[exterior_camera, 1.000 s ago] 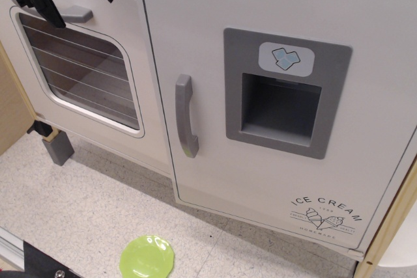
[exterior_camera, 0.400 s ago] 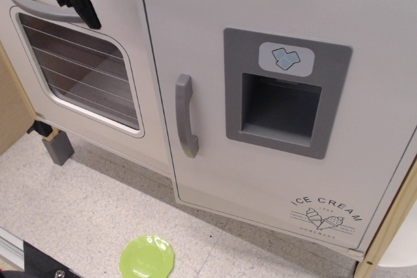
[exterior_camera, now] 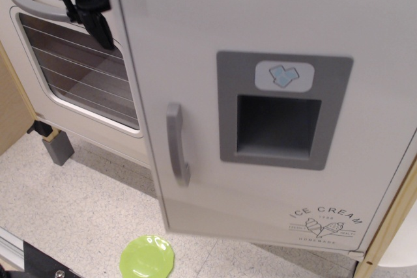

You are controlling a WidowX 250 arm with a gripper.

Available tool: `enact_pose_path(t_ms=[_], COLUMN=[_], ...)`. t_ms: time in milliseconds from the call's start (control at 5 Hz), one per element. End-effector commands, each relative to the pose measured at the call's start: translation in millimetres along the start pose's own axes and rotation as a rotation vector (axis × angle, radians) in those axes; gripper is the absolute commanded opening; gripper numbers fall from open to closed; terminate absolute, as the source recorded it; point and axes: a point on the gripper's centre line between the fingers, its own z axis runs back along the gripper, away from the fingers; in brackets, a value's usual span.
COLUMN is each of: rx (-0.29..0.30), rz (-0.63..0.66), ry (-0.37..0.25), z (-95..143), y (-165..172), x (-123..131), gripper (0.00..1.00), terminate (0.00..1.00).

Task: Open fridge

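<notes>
The fridge door [exterior_camera: 195, 30] is large and white, with a grey vertical handle [exterior_camera: 176, 144], a grey ice-dispenser panel [exterior_camera: 280, 112] with a blue cube badge [exterior_camera: 283, 75], and an "ICE CREAM" print [exterior_camera: 324, 221]. The door stands swung partly outward; its handle-side edge overlaps the oven door. My black gripper [exterior_camera: 96, 21] is at the top left, right beside the fridge door's upper left edge, in front of the oven door. One finger [exterior_camera: 103, 30] hangs down; the rest is partly hidden by the door edge, so its opening is unclear.
The white oven door [exterior_camera: 71, 69] with wire-rack window and horizontal grey handle [exterior_camera: 32, 6] is at the left. A green plate [exterior_camera: 147, 257] lies on the speckled floor below the fridge. A grey block [exterior_camera: 58, 148] stands under the oven. Wooden frame posts stand at the right [exterior_camera: 388, 219] and left [exterior_camera: 12, 109].
The fridge door has swung outward, its handle edge shifting left over the oven door. My gripper has moved right and down along the oven's top to the fridge door's edge.
</notes>
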Motion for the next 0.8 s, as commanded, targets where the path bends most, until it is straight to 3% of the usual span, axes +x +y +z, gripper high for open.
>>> enact_pose_path(t_ms=[0, 400, 600], rx=[-0.006, 0.010, -0.011], rz=[-0.182, -0.319, -0.332], ry=[0.055, 0.113, 0.096], z=[21.4, 13.7, 7.2], y=[14.2, -3.4, -15.1], x=[-47.4, -109.2, -129.0], gripper=[1.00, 1.00, 1.00], terminate=[0.00, 0.00, 0.00])
